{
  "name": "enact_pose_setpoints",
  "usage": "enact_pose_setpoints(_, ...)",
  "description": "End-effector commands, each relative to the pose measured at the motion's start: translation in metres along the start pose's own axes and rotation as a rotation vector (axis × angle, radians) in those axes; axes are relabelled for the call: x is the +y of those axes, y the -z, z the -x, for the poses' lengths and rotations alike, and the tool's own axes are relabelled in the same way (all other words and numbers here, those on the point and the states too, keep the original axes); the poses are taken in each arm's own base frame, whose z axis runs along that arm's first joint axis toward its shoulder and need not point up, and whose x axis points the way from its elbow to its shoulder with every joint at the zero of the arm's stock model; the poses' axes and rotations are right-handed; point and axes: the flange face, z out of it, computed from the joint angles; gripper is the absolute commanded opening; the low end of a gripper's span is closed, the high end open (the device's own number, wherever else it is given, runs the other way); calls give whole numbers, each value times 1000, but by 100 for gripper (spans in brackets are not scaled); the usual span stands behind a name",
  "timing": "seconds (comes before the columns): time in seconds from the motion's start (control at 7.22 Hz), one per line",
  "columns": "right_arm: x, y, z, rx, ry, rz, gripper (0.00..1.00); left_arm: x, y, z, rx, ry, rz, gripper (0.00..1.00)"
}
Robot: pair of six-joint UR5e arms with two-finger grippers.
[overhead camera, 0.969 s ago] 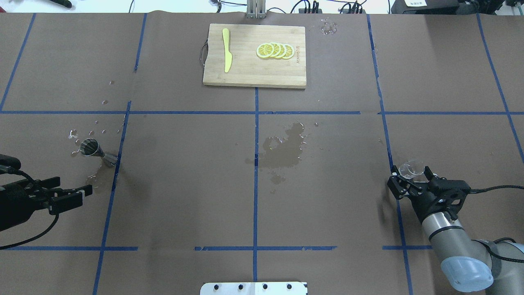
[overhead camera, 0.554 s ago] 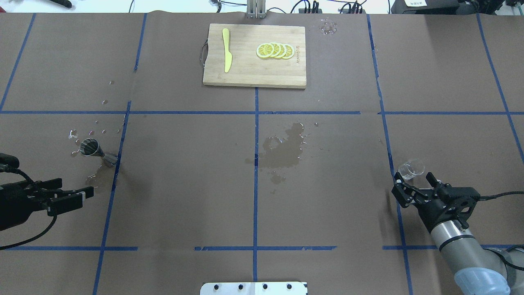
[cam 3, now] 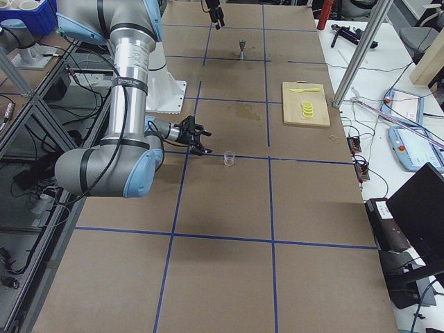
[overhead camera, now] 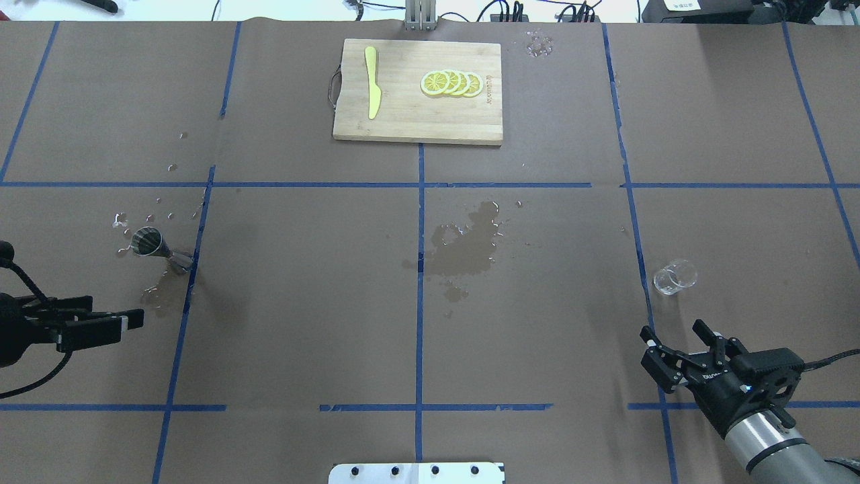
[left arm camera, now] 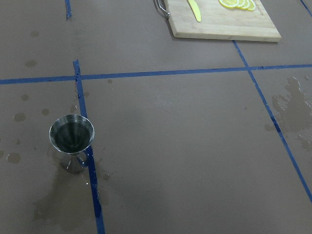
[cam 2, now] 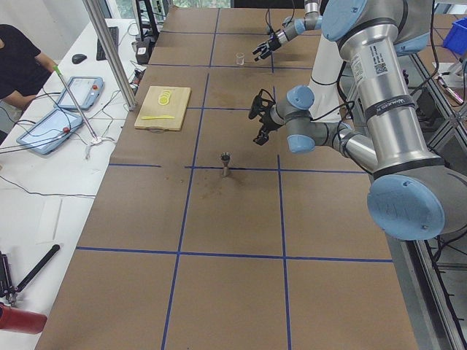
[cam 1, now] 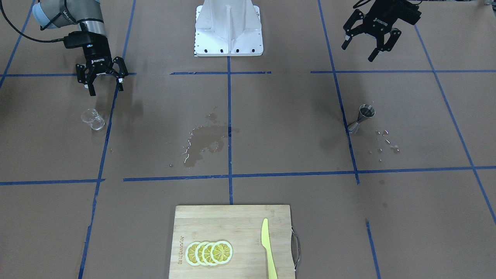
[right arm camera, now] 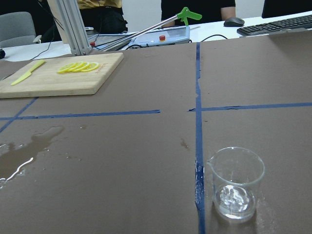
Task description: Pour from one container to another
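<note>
A small steel jigger (overhead camera: 149,243) stands upright on the left side of the table, by a blue tape line, with droplets around it; the left wrist view shows it (left arm camera: 72,139) close by. A clear glass beaker (overhead camera: 674,277) stands upright on the right, with a little liquid at its bottom (right arm camera: 235,183). My left gripper (overhead camera: 134,319) hovers open, short of the jigger and nearer the robot, holding nothing (cam 1: 358,52). My right gripper (overhead camera: 672,331) is open and empty, clear of the beaker on the robot's side (cam 1: 106,90).
A wooden cutting board (overhead camera: 416,128) lies at the far centre with a yellow knife (overhead camera: 371,81) and lemon slices (overhead camera: 451,83) on it. A wet puddle (overhead camera: 470,245) marks the table's middle. The robot's white base plate (cam 1: 228,27) sits at the near centre edge.
My right gripper has drawn back from around the beaker toward the robot, leaving it standing. My left gripper has also retreated a little from the jigger.
</note>
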Motion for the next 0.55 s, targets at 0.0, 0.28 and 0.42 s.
enact_pose_setpoints(0.0,-38,30,11,-15,21,34,100,-29,21,2,-19,-47,44,100)
enact_pose_setpoints(0.28,-56,43,-9,31,116,113,100,-67,30,3,-84,-122,13,100)
enact_pose_setpoints(0.42,-56,44,-17,49,151,150,100,-82,30,0,-114,-146,4,100)
